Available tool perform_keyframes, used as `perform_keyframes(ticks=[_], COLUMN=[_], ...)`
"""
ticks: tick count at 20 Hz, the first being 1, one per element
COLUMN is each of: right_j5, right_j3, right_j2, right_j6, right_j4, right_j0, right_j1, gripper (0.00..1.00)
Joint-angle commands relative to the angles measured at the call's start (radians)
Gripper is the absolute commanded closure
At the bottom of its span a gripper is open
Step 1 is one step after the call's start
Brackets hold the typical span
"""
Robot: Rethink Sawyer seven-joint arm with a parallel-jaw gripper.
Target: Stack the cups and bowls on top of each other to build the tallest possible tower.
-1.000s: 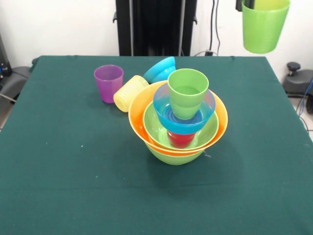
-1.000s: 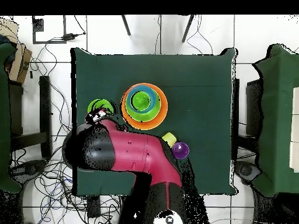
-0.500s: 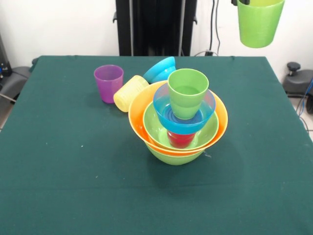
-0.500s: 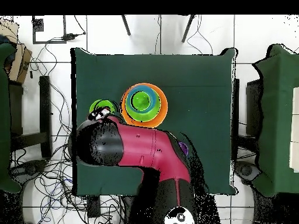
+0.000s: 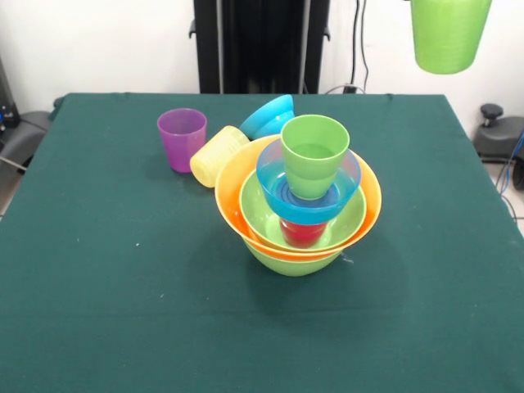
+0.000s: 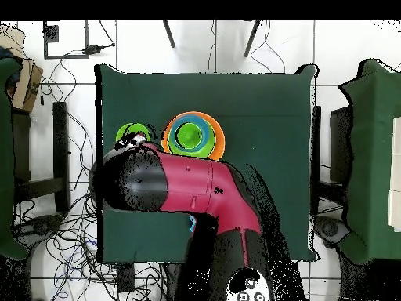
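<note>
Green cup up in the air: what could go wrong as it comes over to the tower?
The green cup hangs high, right of the tower; its hold is out of view, so a slip cannot be ruled out. The top cup sits upright in a blue bowl perched on the red cup, so a hard or off-centre landing could tip it.

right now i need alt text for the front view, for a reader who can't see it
A tower stands mid-table on a green cloth: a lime bowl, an orange bowl, a lime bowl, a red cup, a blue bowl and a green cup. Behind it are a purple cup, a tipped yellow cup and another blue bowl. A second green cup hangs at top right.
</note>
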Motion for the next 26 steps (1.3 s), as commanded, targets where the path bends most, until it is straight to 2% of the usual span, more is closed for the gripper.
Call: perform_keyframes(ticks=[1, 11, 26], right_j5=[0.136, 0.183, 0.173], right_j3=[-0.083, -0.123, -0.111], right_j2=[0.11, 0.174, 0.266], right_j6=[-0.253, -0.292, -0.305], right_j4=[-0.136, -0.186, -0.254], right_j0=[-0.051, -0.124, -0.218], right_j1=[0.052, 0.061, 0.077], gripper=[1.0, 1.0, 1.0])
